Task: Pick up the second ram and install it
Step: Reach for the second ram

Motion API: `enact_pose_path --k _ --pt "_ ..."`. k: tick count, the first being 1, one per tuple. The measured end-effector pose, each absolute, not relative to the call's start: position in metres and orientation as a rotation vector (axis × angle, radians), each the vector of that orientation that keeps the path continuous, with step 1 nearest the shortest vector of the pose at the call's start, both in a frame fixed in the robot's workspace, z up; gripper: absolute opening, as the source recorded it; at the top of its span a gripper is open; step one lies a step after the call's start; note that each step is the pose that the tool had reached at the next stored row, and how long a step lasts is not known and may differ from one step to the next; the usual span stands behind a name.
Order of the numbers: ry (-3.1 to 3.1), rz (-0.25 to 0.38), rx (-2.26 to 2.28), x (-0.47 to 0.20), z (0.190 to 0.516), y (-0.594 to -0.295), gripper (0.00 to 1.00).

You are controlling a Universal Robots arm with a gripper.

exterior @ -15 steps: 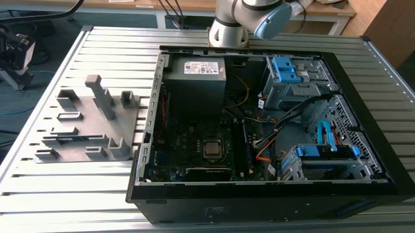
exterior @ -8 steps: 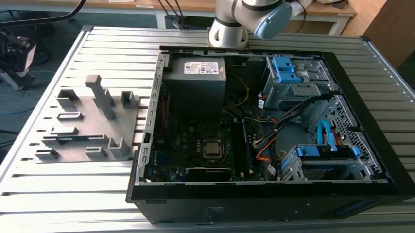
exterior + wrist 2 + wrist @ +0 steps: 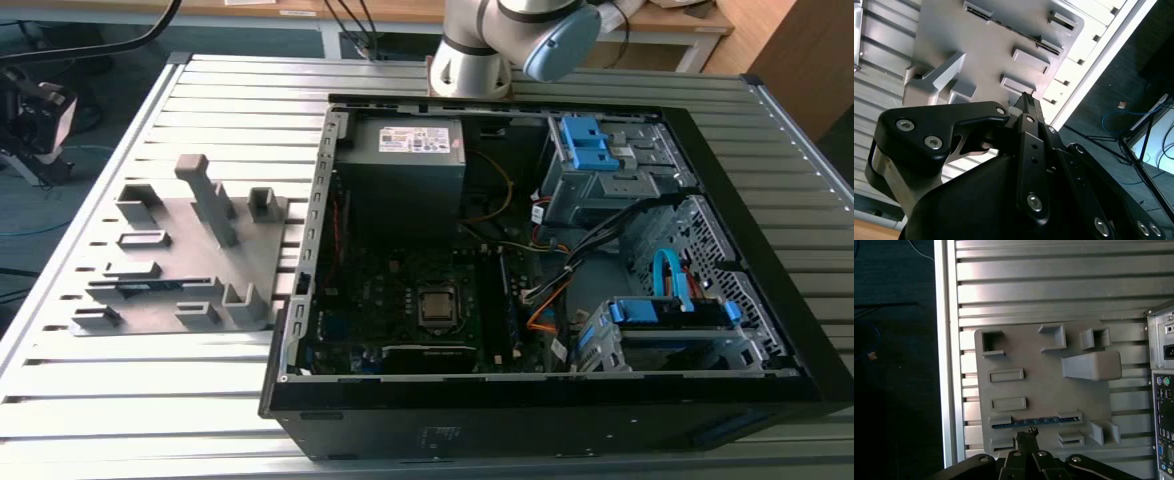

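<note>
The claw point(image 3: 1026, 432) has its two black fingers drawn in to a single tip. They look pressed together with nothing between them, and the second wrist view shows the same closed, bare tip point(image 3: 1027, 100).

In the first wrist view that tip lies over the near edge of the grey holder plate point(image 3: 1044, 390), and the second ram point(image 3: 1039, 421) is just beyond it. How high the claw stands above the plate cannot be told from these pictures, but I see no contact with the stick.

The second ram sits on edge in a long slot of the plate as a thin dark strip. Each end is seated in a small grey block, and most of its length between them is bare. Its long axis runs square across the direction the fingers point. The tip faces roughly the stick's middle rather than either end. The claw's link arms seem to fan out along nearly the same line as the stick's length, so I judge that the fingers would part along the ram rather than across its thin faces.

In the exterior view the plate point(image 3: 187, 260) rests on the slatted metal desk point(image 3: 227, 110). The ram shows there as a dark line point(image 3: 144, 285) near the plate's front. The open computer case point(image 3: 400, 420) stands just beside the plate, on the exterior view's right. The ram is not yet lifted.
</note>
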State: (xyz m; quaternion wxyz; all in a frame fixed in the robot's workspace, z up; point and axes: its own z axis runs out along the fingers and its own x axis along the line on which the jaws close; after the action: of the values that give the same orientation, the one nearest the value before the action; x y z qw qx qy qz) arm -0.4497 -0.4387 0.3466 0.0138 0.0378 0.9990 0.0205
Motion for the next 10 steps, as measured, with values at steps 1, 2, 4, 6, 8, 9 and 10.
enact_pose_path --k 1,2,4,6,8,9,10 --pt "3.111 0.064 0.118 -0.4497 0.3461 -0.4389 0.1" --pt "3.111 0.064 0.118 -0.4498 0.3455 -0.4391 0.1" --pt "3.111 0.064 0.118 -0.4498 0.3443 -0.4396 0.1" --pt "3.111 0.064 0.118 -0.4499 0.3427 -0.4401 0.1" --pt "3.111 0.064 0.118 -0.4499 0.3404 -0.4406 0.1" --pt "3.111 0.064 0.118 -0.4499 0.3386 -0.4407 0.1" --pt "3.111 0.064 0.118 -0.4499 0.3368 -0.4409 0.1"
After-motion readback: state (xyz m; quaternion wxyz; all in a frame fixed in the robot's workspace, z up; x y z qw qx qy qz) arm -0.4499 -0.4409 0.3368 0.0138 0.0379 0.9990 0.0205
